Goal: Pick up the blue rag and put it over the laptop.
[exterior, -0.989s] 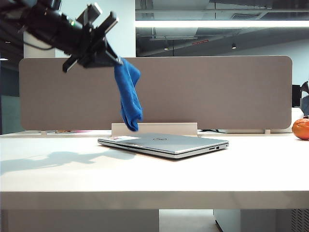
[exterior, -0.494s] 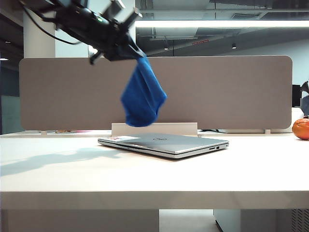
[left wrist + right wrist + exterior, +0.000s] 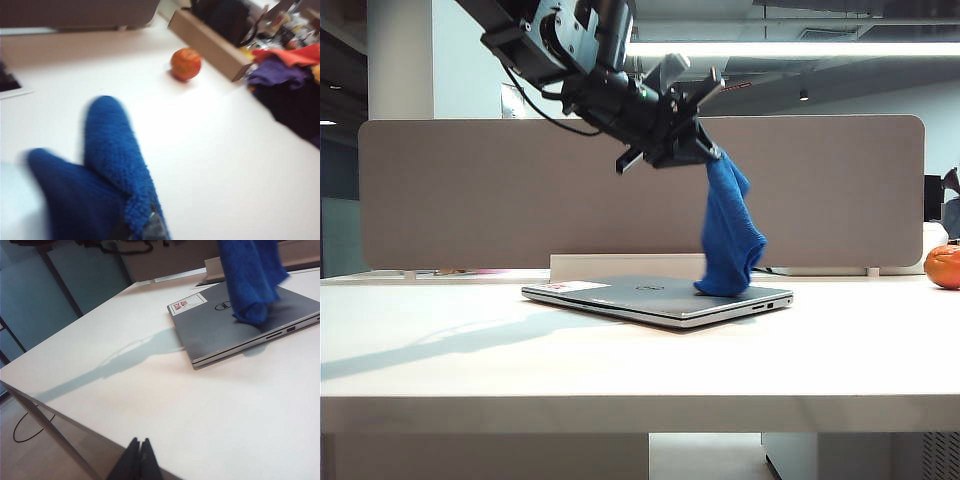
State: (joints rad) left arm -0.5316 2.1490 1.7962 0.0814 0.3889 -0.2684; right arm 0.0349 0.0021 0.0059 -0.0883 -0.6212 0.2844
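The left gripper [image 3: 698,140], clamped on the top of the blue rag [image 3: 728,235], hangs high above the right half of the laptop [image 3: 655,297] in the exterior view, its dark arm reaching in from the upper left. The white table [image 3: 470,350] fills the lower frame, a long grey divider panel [image 3: 840,190] standing along its far edge. The laptop lies closed and flat on the table, round logo up, a small white-red sticker [image 3: 187,305] at one lid corner and ports along its near side.

The rag dangles in a narrow, bunched column; its lowest fold appears to touch the lid near the right edge, though contact cannot be confirmed from the exterior view. The right wrist view shows the same blue tail meeting the lid just beside the logo. In the blurred left wrist view the rag [image 3: 107,165] fills the foreground, an orange round object [image 3: 185,64] on the table behind it.

The right gripper [image 3: 139,458] sits well apart from the laptop, off the table's edge, fingertips pressed together and empty.

The carry looks complete and the laying-down is the step in hand. The next move probably calls for lowering while drawing the cloth sideways across the lid toward the sticker, so the bunched rag spreads instead of piling at one edge, then opening the jaws. Released from here, it would likely heap near the right side and could slide off.
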